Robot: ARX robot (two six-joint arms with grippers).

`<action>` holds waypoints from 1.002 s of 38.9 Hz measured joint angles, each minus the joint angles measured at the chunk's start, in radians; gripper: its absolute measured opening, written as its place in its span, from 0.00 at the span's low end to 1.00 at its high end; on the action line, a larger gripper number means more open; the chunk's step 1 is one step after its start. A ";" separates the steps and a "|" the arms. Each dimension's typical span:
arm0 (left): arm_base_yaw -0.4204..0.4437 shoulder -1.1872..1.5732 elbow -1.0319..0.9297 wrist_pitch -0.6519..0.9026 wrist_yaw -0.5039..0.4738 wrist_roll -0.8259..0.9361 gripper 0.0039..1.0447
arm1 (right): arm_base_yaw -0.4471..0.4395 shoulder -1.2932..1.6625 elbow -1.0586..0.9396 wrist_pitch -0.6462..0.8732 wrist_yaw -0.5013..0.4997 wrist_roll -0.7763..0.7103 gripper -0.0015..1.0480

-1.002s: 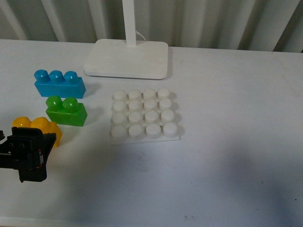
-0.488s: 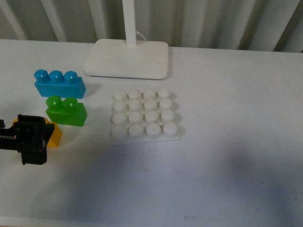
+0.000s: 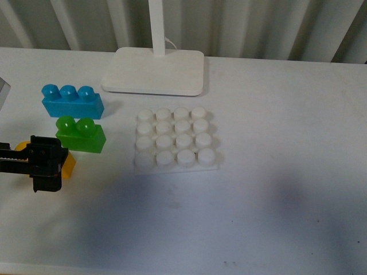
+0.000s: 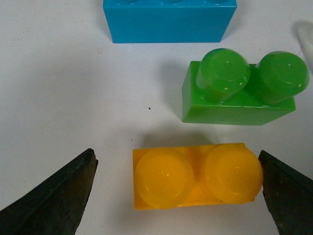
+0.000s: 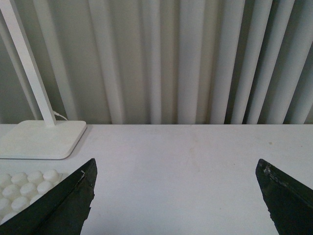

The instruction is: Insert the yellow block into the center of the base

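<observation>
The yellow block (image 3: 68, 165) lies at the table's left front, mostly hidden behind my left gripper (image 3: 47, 163) in the front view. In the left wrist view the yellow block (image 4: 195, 176) lies flat between the open jaws, studs up, one jaw close to its end, the other apart. My left gripper (image 4: 178, 181) is open around it. The white studded base (image 3: 175, 140) sits mid-table. My right gripper (image 5: 176, 181) is open and empty above bare table, with a corner of the base (image 5: 22, 188) at its side.
A green two-stud brick (image 3: 80, 135) sits just behind the yellow block, and a blue three-stud brick (image 3: 71, 101) behind that. Both show in the left wrist view: green (image 4: 242, 93), blue (image 4: 168, 19). A white lamp stand (image 3: 153, 70) is at the back.
My left gripper has moved away from the camera and down over the yellow block, covering more of it. The blocks and base have not moved.
</observation>
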 joint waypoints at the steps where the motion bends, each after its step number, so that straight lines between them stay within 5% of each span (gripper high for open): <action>1: 0.000 0.004 0.003 0.000 -0.001 0.000 0.94 | 0.000 0.000 0.000 0.000 0.000 0.000 0.91; 17: -0.008 0.047 0.028 0.000 -0.014 0.000 0.94 | 0.000 0.000 0.000 0.000 0.000 0.000 0.91; 25: -0.009 0.047 0.028 0.000 -0.028 -0.003 0.64 | 0.000 0.000 0.000 0.000 0.000 0.000 0.91; 39: -0.029 -0.064 -0.010 -0.066 -0.091 -0.039 0.62 | 0.000 0.000 0.000 0.000 0.000 0.000 0.91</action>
